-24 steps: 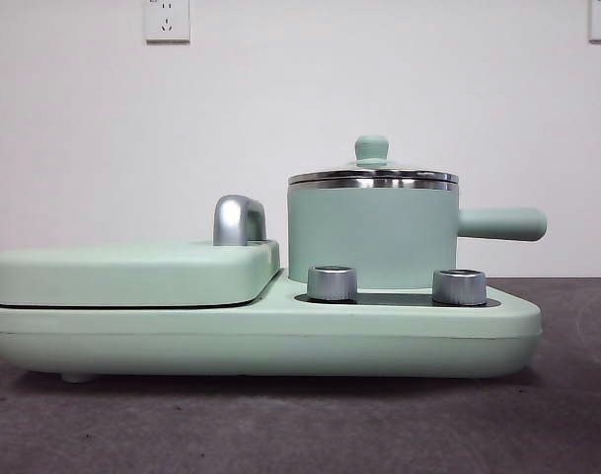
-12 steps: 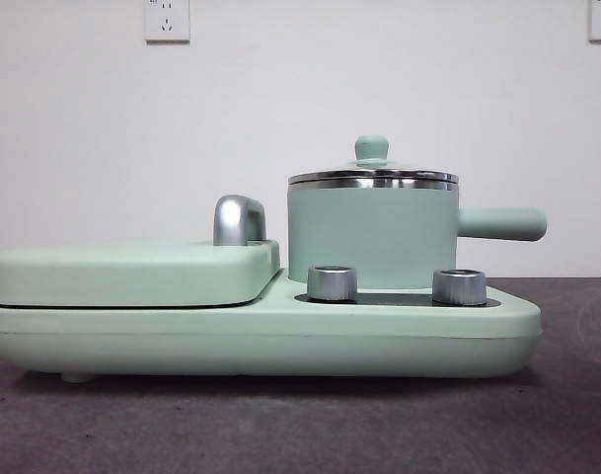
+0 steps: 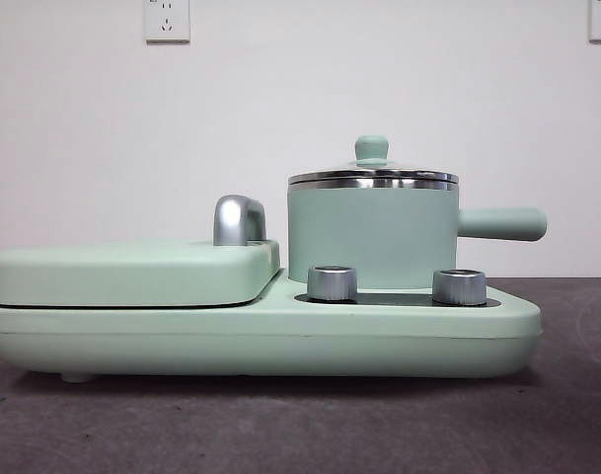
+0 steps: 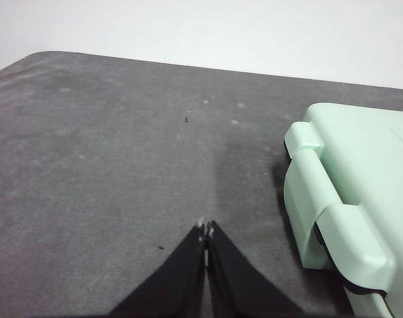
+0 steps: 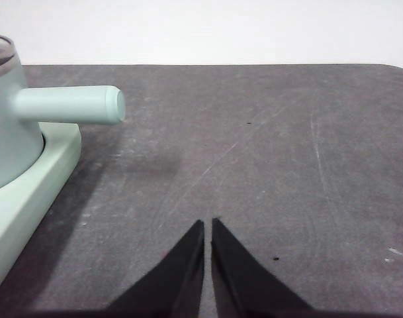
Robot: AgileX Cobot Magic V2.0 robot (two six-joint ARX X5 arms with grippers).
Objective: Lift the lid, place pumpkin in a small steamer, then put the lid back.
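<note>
The small steamer, a mint green pot with a straight side handle, stands on the right part of a mint green cooker base. The lid, with steel rim and mint knob, sits on the pot. The pumpkin is not in view. My left gripper is shut and empty above bare table beside the cooker's hinged end. My right gripper is shut and empty over the table, off from the pot handle. Neither arm shows in the front view.
A flat mint green griddle cover with a chrome handle fills the cooker's left part. Two chrome dials sit in front of the pot. Dark grey table lies around the cooker; a white wall with sockets stands behind.
</note>
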